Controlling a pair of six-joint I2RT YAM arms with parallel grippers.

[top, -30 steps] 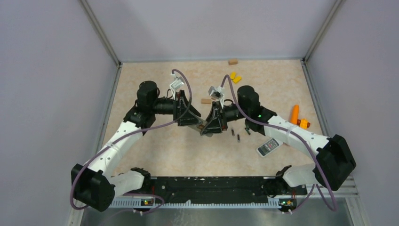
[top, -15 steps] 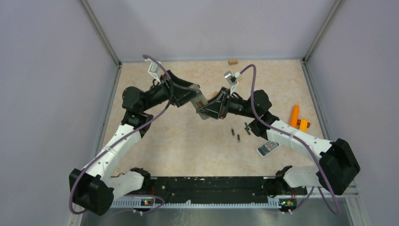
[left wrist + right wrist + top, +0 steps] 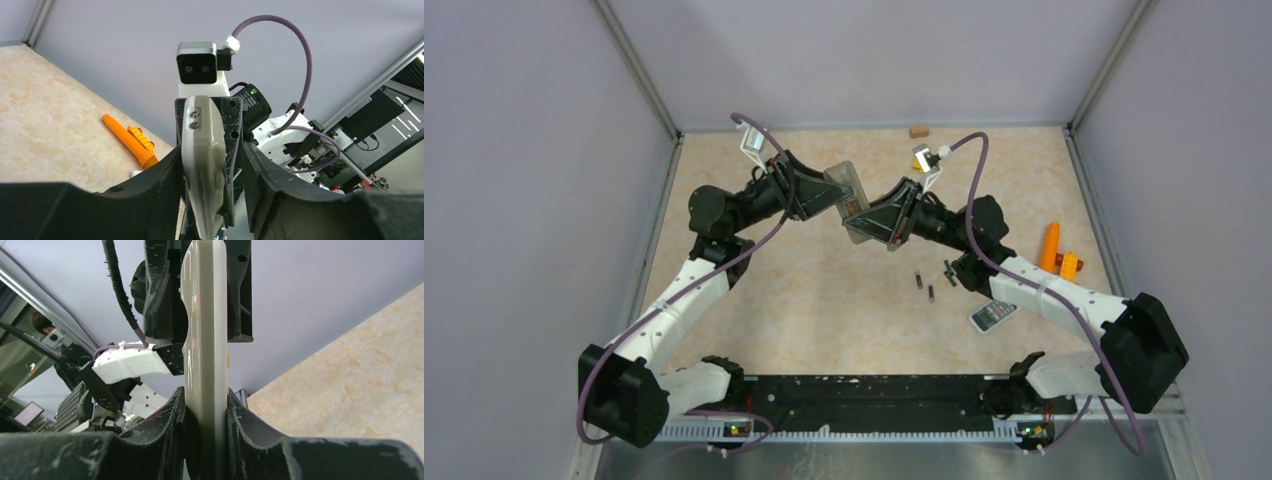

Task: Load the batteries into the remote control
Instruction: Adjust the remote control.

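Inspecting the batteries (image 3: 919, 283): two thin dark cylinders lie loose on the worktop (image 3: 804, 310), side by side, right of centre, near my right forearm. Neither pincer touches them. A third small dark piece lies just beside them, too small to identify.

The grey remote (image 3: 205, 330) is off the worktop, held in the air toward the rear centre where my two arms meet. It stands edge-on to both wrist cameras.

My right pincer (image 3: 206, 400) is clenched on the grey remote. Both fingers press flat against its opposite faces, and its body fills the narrow gap between them.

My left pincer (image 3: 211, 150) comes at it from the opposite side. Its fingers flank both the grey remote and one black finger of the right pincer. One finger appears to meet the remote's edge, but I cannot tell whether this pincer grips or only brackets it.

A second remote (image 3: 994, 314), buttons up, lies on the worktop by my right arm, near the batteries. Orange pieces (image 3: 1050, 243) lie toward the right edge, and a brown block (image 3: 918, 131) sits at the rear edge.
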